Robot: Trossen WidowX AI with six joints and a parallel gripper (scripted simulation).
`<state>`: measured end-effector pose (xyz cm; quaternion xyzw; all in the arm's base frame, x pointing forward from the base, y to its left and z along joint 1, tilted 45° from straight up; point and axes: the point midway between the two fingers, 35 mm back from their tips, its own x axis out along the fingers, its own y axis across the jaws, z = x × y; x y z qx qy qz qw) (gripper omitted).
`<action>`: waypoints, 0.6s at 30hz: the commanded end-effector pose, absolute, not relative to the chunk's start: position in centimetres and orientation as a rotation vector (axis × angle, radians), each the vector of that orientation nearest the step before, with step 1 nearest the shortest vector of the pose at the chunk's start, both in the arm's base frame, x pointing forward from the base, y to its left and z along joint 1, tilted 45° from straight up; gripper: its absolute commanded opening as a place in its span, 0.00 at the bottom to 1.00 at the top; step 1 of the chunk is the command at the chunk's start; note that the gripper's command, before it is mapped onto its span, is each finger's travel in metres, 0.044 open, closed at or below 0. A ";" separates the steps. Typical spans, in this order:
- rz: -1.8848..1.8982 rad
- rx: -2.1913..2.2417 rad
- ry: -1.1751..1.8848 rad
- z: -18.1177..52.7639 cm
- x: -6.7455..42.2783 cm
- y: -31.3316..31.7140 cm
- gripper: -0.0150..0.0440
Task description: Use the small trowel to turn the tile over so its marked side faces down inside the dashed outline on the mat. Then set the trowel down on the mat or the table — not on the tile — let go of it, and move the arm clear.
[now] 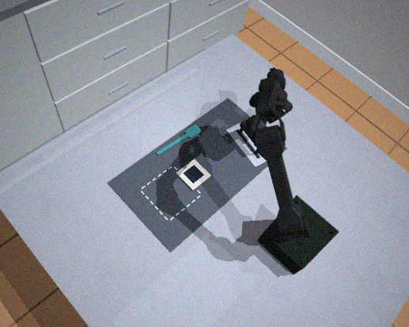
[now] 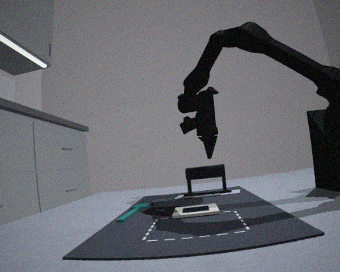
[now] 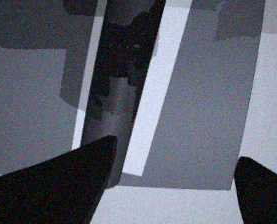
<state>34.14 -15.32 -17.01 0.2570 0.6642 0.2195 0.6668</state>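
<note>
The black parallel-jaw gripper (image 2: 209, 152) hangs in the air pointing straight down, its 2 fingers partly open with nothing between them and touching nothing. It sits directly above the small black bar-handled trowel (image 2: 205, 173) that rests on its pale flat blade at the far end of the dark grey rectangular mat (image 2: 193, 242).

The wrist view alone shows the gap between the dark fingertips, with the rounded bar of the trowel (image 3: 125, 63) seen end-on below, running away from the camera. The exterior view alone shows the height of the gripper above the trowel. The top and exterior views both show the layout on the mat.

The teal spatula (image 1: 179, 139) lies flat on the mat well apart from the gripper. Its long axis runs diagonally along the mat's cabinet-side edge, with the blade end toward the trowel and the thin handle pointing away from it.

The white square tile (image 1: 193, 174) with a dark blue marked face lies face up at 1 corner of the white dashed outline (image 1: 155, 204), straddling the line, partly in the arm's shadow. The arm's black base block (image 1: 324, 232) stands on the pale grey table top (image 1: 86, 254) beside the mat.
</note>
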 end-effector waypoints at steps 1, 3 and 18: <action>0.487 0.680 1.538 -15.4 34.9 -13.3 0.71; 0.485 0.717 1.557 -15.0 35.1 -12.5 0.71; 0.485 0.721 1.559 -16.1 35.1 -11.3 0.71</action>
